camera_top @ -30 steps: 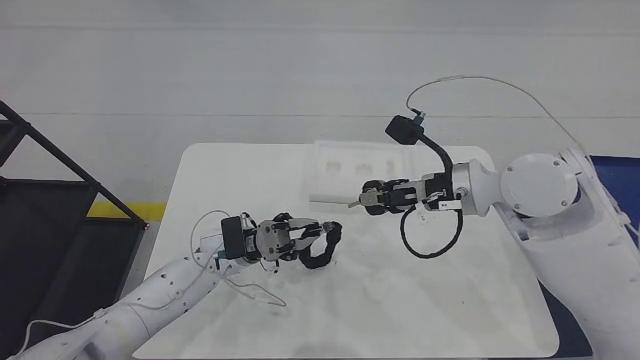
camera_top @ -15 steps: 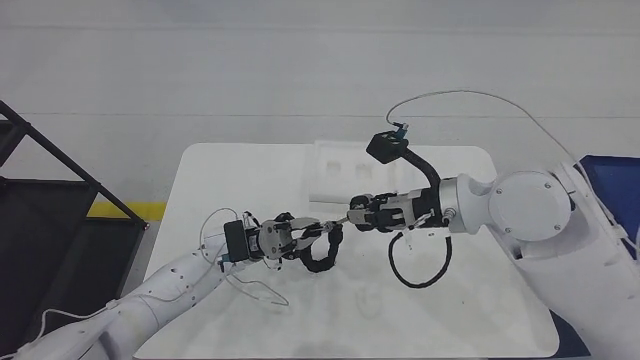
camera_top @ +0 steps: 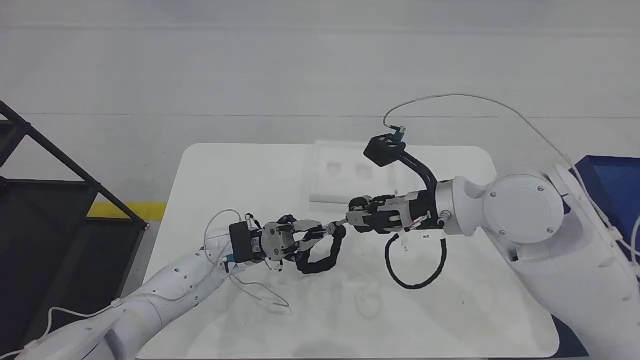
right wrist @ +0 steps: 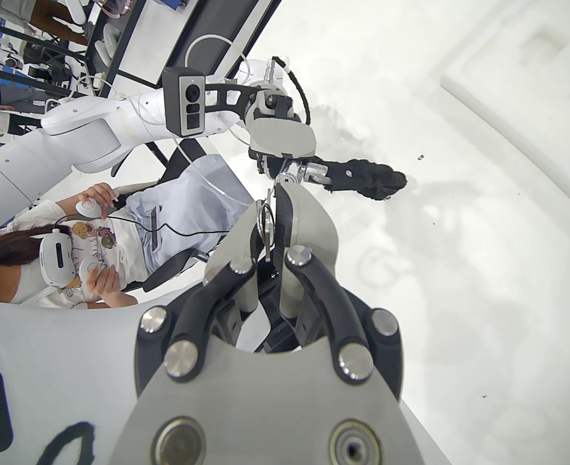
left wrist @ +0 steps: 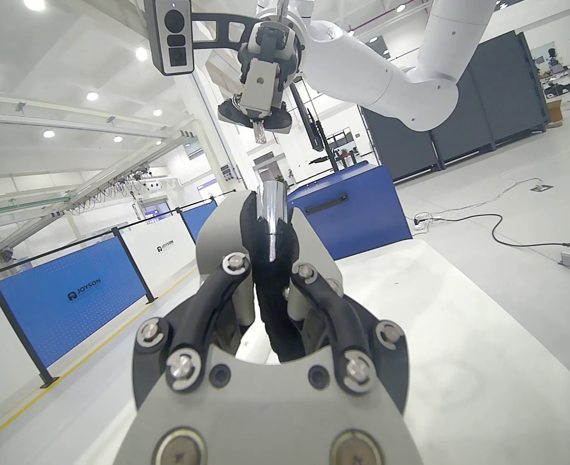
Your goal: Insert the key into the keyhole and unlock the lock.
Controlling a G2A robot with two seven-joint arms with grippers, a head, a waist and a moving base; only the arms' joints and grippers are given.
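The left gripper (left wrist: pixel 267 227) has its jaws clamped on the black lock (left wrist: pixel 274 287). The lock's shiny metal end (left wrist: pixel 271 203) stands out past the jaw tips. The right gripper (right wrist: pixel 271 217) has its jaws pressed together on the key (left wrist: pixel 260 133). The key's blade sticks out in front of them and points at that metal end, near it but with a small gap between. Both are held above the table (camera_top: pixel 450 300). Beyond the two pairs of jaws, on the table, lies a white foam tray (camera_top: pixel 345 172) with moulded recesses. The recess seen in the right wrist view has a bare white floor.
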